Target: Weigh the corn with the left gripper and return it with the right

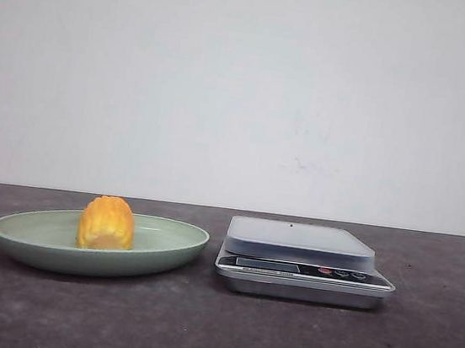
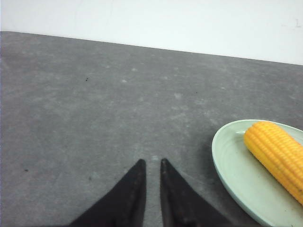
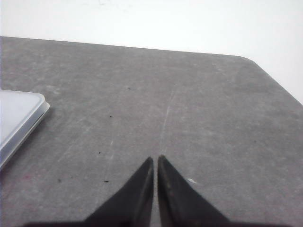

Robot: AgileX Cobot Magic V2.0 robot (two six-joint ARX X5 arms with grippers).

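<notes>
Grey, mottled table (image 1: 196,331) fills the lower third of the front view, with a plain white wall behind it. At lower left sits a shallow pale green plate (image 1: 172,247), and the corn (image 1: 107,223) lies in it, its rounded end facing the camera. Just beside the plate, right of centre, stands a silver kitchen scale (image 1: 305,263) with a bare platform and a dark display strip along its front. Neither of my arms shows in this view.

From my left wrist, the left gripper (image 2: 152,163) hangs over bare table at the bottom centre of the frame, its two dark fingers drawn nearly together with only a thin slit between the tips, holding nothing. The plate (image 2: 227,161) enters at lower right, the corn (image 2: 277,153) lying lengthwise in it, well apart from my fingertips.

From my right wrist, the right gripper (image 3: 155,161) sits at bottom centre, tips almost touching, empty. The scale (image 3: 19,118) pokes in at the left edge.
</notes>
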